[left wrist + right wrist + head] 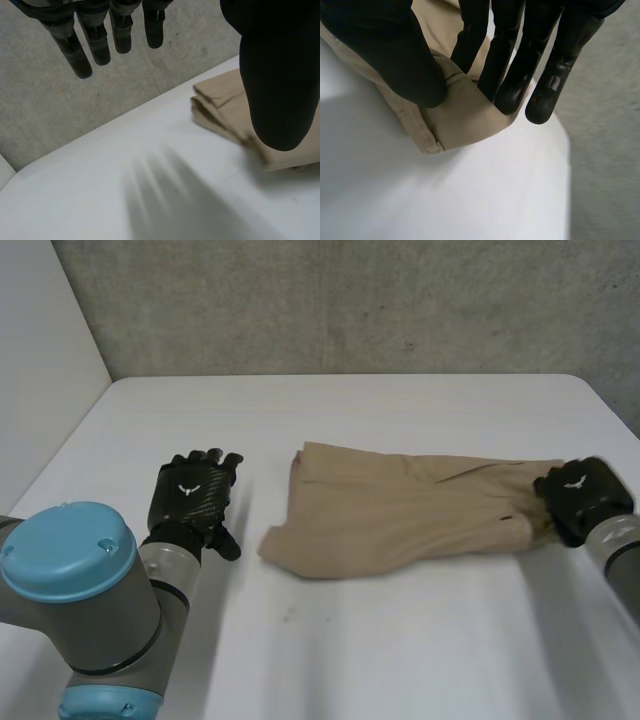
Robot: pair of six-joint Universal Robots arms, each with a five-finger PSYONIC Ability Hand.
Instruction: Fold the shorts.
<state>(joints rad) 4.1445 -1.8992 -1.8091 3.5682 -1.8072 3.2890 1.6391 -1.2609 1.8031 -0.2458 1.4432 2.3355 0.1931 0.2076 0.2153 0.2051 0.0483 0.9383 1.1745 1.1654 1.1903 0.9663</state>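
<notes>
Beige fabric shorts (400,505) lie flat on the white worktop (350,640), stretched from its middle toward its right edge. My right robot hand (585,495) pinches the end nearest that edge, thumb against fingers (505,65). My left robot hand (195,490) hovers beside the other end, fingers straight, holding nothing. To fold well, I judge I should lift the pinched end just clear, carry it across to meet the far end, and keep the edges aligned.
</notes>
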